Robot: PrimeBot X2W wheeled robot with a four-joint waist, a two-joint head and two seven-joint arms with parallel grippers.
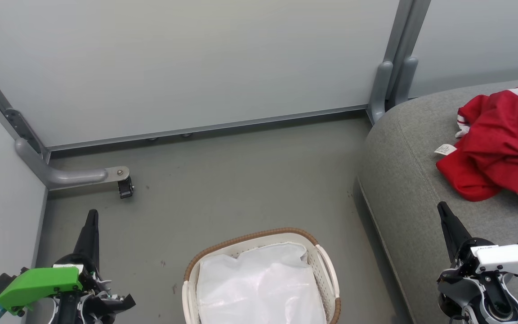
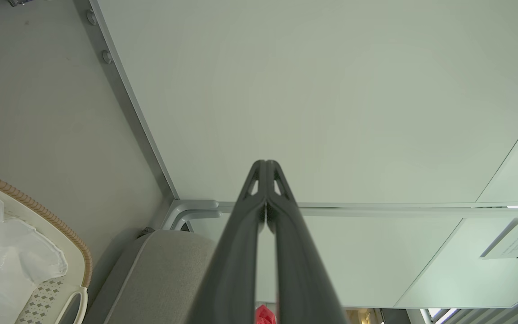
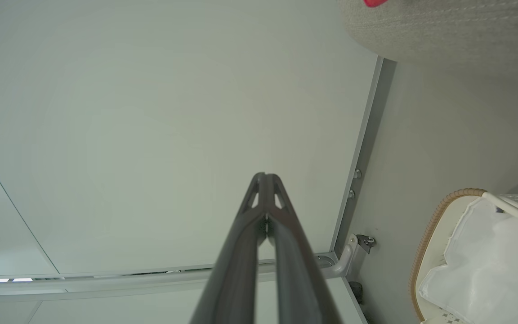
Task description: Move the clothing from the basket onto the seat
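**Status.** The clothing (image 1: pixel 502 148) lies in a crumpled heap on the seat (image 1: pixel 403 180), to the right of the basket (image 1: pixel 259 236) and further from the robot. It is well apart from the basket. Inside the basket only the white liner (image 1: pixel 259 283) shows, with no red fabric visible. By these views the transfer appears complete.

**Jaws.** The left gripper (image 1: pixel 91 220) hangs to the left of the basket. Its jaws are pressed together and hold nothing. The right gripper (image 1: pixel 443 209) hangs to the right of the basket, over the seat. Its jaws are likewise pressed together and empty.

**Procedure.**
1. Inspect the basket before ending the step. A folded liner can hide a garment.
2. Do not pinch the liner. It is not part of the load.
3. If red fabric is found, spread the jaws above the basket and pinch fabric only. Lift it clear of the brown rim, then carry it right to the seat.
4. Release well inside the seat edge so that the soft fabric cannot slide off.

**Surroundings.** The basket stands on a grey floor (image 1: pixel 241 180) marked with a few dark specks. Beyond the basket stands a pale partition panel (image 1: pixel 187 63). A grey metal foot (image 1: pixel 74 175) with a small caster (image 1: pixel 125 189) lies beyond the basket and to its left.
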